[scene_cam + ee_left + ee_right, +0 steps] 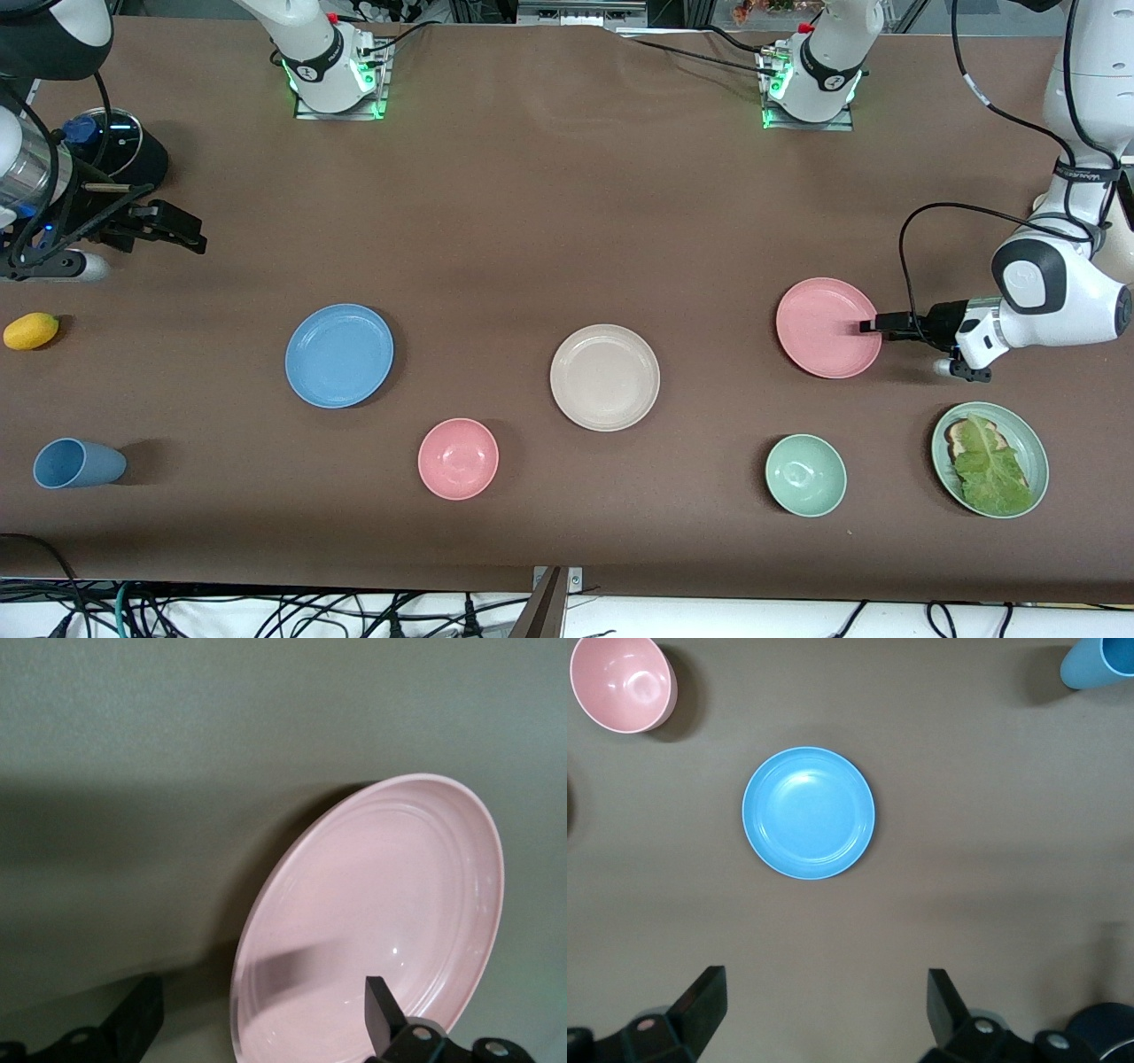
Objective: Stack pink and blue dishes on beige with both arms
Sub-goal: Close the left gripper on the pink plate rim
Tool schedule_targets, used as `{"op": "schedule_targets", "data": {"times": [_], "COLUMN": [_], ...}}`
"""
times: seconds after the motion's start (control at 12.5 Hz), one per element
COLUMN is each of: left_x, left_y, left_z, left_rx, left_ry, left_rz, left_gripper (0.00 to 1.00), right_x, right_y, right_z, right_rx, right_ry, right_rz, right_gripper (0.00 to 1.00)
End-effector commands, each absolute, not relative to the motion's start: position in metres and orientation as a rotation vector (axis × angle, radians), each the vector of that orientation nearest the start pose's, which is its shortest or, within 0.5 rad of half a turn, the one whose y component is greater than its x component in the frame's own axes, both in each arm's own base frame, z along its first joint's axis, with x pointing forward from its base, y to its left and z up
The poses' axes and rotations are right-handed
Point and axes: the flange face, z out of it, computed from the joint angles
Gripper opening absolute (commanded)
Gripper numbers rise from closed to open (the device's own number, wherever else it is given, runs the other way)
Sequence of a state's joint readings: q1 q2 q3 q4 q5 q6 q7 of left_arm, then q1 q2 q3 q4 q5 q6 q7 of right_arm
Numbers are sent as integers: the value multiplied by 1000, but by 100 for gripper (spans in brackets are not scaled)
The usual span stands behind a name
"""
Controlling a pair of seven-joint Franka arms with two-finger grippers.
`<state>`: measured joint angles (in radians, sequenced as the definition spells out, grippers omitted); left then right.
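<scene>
The beige plate [605, 377] sits mid-table, the pink plate [827, 327] toward the left arm's end of it, the blue plate [339, 355] toward the right arm's.

The left gripper [873, 325], fingers spread, straddles the pink plate's rim on the edge away from the beige plate. The right gripper [190, 239], also spread and empty, hangs well apart from the blue plate.

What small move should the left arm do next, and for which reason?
Probably shut the left gripper on the pink plate. Its open fingers sit at the plate's rim toward the left arm's end; in the left wrist view one finger lies over the plate, the other outside. The beige plate is bare, and the right gripper waits away from the blue plate.
</scene>
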<state>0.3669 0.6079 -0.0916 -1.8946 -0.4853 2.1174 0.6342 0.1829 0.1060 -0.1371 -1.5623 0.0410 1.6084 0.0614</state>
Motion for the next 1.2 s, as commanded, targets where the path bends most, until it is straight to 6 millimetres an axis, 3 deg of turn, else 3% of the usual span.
{"op": "schedule_targets", "data": {"times": [0.0,0.08,0.24,0.8,0.96,1.12], "left_x": [557,558,559,564,574,594], "left_y": [139,139,138,138,132,117], "left_z": [161,162,163,171,185,207], "left_rx": [2582,2583,2584,2571,2555,2540], "left_ry": [14,14,0,-21,-35,-24], "left_rz": [-169,-170,-175,-191,-196,-210], "left_gripper": [73,37,0,0,0,0], "right_x": [588,588,588,590,591,600], "right_y": [33,33,34,30,31,35], "right_z": [579,579,579,576,575,552], "right_rx": [-3117,-3117,-3119,-3119,-3121,-3128], "right_ry": [46,46,43,53,48,42], "right_rz": [82,79,84,89,84,143], "right_gripper": [100,100,100,100,100,100]}}
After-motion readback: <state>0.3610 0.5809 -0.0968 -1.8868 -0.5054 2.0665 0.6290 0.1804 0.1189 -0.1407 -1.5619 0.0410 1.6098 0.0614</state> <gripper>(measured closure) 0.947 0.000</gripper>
